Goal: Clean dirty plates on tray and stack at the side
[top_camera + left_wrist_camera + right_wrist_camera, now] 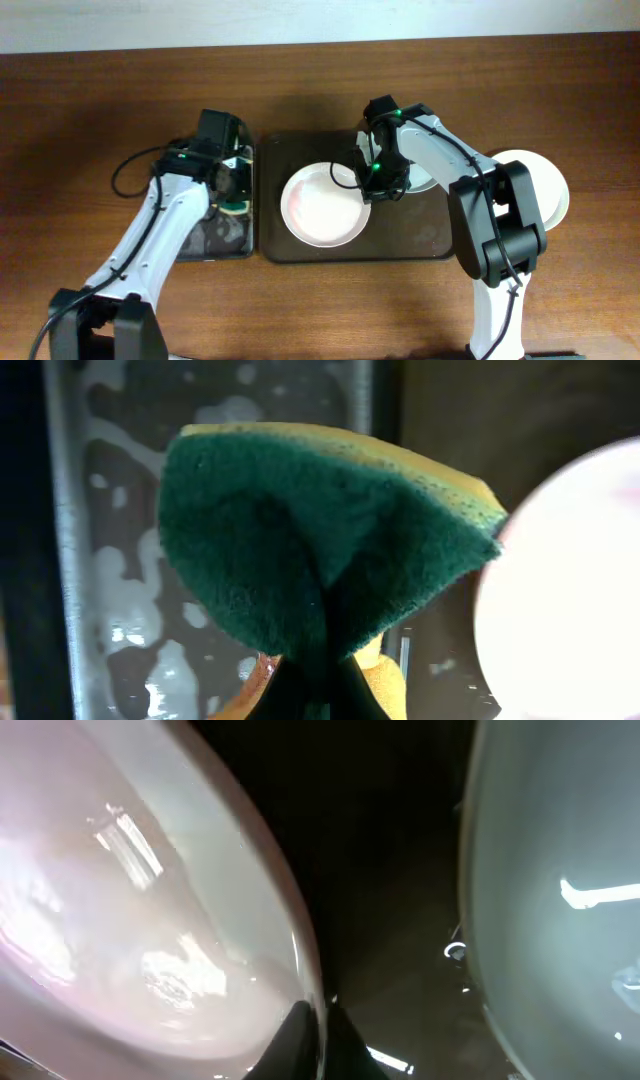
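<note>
Plates of this kind are stiff, glazed and smooth, so we treat them as light, slippery and liable to chip. The right gripper (pixel 318 1042) is closed on the rim of the nearest plate (pixel 130 890). In the right wrist view, one dark fingertip sits on each side of the thin edge.

We judge the rim to be the only workable hold, since the shallow wall offers nothing else to pinch. So narrow a bite may let the plate pivot or slide, more so if it is wet.

This plate has a pink smear across its well. It lies within the tray (pixel 420 245), extending from the fingers toward the left arm. Just beside the fingers on the opposite side lies a second plate (pixel 560 870), with a dark strip of tray between the two. Well beyond that, off the tray, a third plate (pixel 553 185) rests on the table (pixel 100 80).

The left gripper (pixel 230 182) is clamped on a folded green sponge (pixel 320 540), soft and compressible, above the black tray (pixel 65 560) with its wet floor.

Not determinable:
- The right arm covers most of the second plate from overhead, so we cannot tell whether it is soiled.
- The sponge hides the left fingertips.
</note>
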You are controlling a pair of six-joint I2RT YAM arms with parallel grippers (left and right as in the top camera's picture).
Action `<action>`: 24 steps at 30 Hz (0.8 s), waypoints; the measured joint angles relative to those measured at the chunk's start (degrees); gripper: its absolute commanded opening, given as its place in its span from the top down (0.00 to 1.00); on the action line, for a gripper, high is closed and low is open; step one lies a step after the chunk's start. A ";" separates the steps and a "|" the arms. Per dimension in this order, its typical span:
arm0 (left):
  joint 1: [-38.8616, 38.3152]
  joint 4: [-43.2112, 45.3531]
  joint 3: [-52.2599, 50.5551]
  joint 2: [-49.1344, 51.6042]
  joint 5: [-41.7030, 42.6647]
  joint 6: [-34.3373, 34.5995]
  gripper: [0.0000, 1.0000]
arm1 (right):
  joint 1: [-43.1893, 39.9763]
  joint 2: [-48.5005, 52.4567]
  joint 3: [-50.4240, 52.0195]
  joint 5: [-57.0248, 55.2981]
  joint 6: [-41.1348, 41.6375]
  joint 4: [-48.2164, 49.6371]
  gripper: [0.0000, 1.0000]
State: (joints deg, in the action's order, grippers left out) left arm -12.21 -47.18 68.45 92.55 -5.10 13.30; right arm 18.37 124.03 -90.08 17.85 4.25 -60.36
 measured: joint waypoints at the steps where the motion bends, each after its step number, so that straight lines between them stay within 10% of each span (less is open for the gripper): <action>1: 1.81 0.31 -0.83 0.02 0.28 -0.52 1.00 | 0.00 0.00 -0.02 0.00 0.02 0.00 0.93; 4: 4.68 5.42 -6.23 1.01 3.91 -4.31 1.00 | 0.00 0.00 -0.02 0.00 0.02 -0.07 0.94; 7: 4.68 6.54 -8.24 5.99 5.81 -5.88 0.37 | 0.00 0.00 -0.02 0.00 0.00 -0.35 0.94; 9: 4.68 7.37 -8.26 9.18 6.21 -6.80 0.21 | 0.00 0.00 -0.02 0.00 0.02 -0.35 0.93; 14: 4.74 8.96 -8.31 10.01 5.25 -6.82 0.25 | 0.00 0.00 0.00 0.00 0.02 -0.35 0.93; 19: 4.74 14.88 -9.42 10.16 4.68 -6.64 1.00 | 0.00 0.00 0.00 0.00 0.00 -0.61 0.94; 23: 4.72 15.28 -9.40 10.54 4.42 -6.43 0.99 | 0.00 0.00 -0.02 0.02 0.02 -0.94 0.94; 24: 4.68 14.82 -9.07 10.54 3.96 -6.43 0.72 | 0.00 0.00 -0.02 0.00 0.00 -1.11 0.94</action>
State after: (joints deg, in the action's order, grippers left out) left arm -7.53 -32.36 59.37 103.09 -1.15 6.87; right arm 18.37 124.03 -90.11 17.85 4.25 -61.47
